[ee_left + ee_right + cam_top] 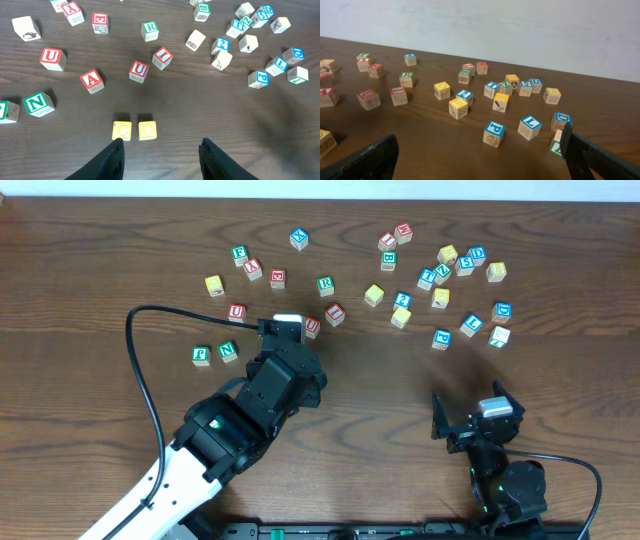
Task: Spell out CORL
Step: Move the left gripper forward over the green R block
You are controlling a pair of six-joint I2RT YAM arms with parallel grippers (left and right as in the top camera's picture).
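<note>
Two cubes, C (122,130) and O (147,130), sit side by side on the worktop (200,110), just before the left tool (161,145), fingers apart and empty. R (150,30) and L (276,65) lie far off. A careless reach could knock the pair crooked. The right tool (479,142) is apart too.

Soft, even light from above falls on the tabletop (400,410); the cubes (374,295) cast short, faint shadows. A pale sheen, perhaps glare, lies toward the far edge. The left gripper (161,145) reads flat black; far cubes look slightly soft.
</note>
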